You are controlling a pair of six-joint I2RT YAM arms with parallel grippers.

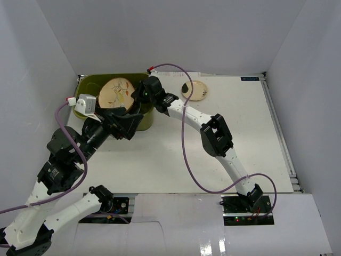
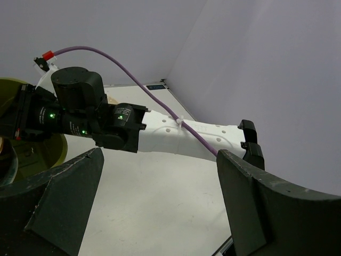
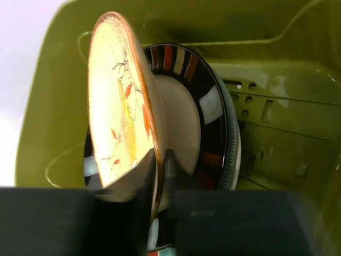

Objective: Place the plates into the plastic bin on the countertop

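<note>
1. Olive-green plastic is seen at the far left of the top view: the plastic bin (image 1: 85, 85) stands on the white countertop (image 1: 176, 160). A cream plate (image 1: 118, 93) with a bird drawing is held inside the bin by the right gripper (image 1: 139, 97). A small cream plate (image 1: 194, 89) lies alone on the countertop, well apart from the bin on the right. The left gripper (image 1: 125, 125) is held high above the near part of the bin and carries nothing.

2. In the left wrist view, the two fingers (image 2: 58, 197) of the left gripper are spread wide, and only the right arm (image 2: 181, 136) and bare countertop are seen between them.

3. In the right wrist view, the rim of the cream plate is pinched between the pressed-together fingers (image 3: 173, 176) of the right gripper. The plate is tilted over a black-rimmed plate (image 3: 205, 122) with red and pale blocks, which lies on another plate in the bin. Whether the cream plate touches it cannot be told.

4. The step in hand is judged to be the setting down of the cream plate. For the next move, the plate is to be lowered flat onto the stack and the fingers opened; the small cream plate is then left to be fetched.
</note>
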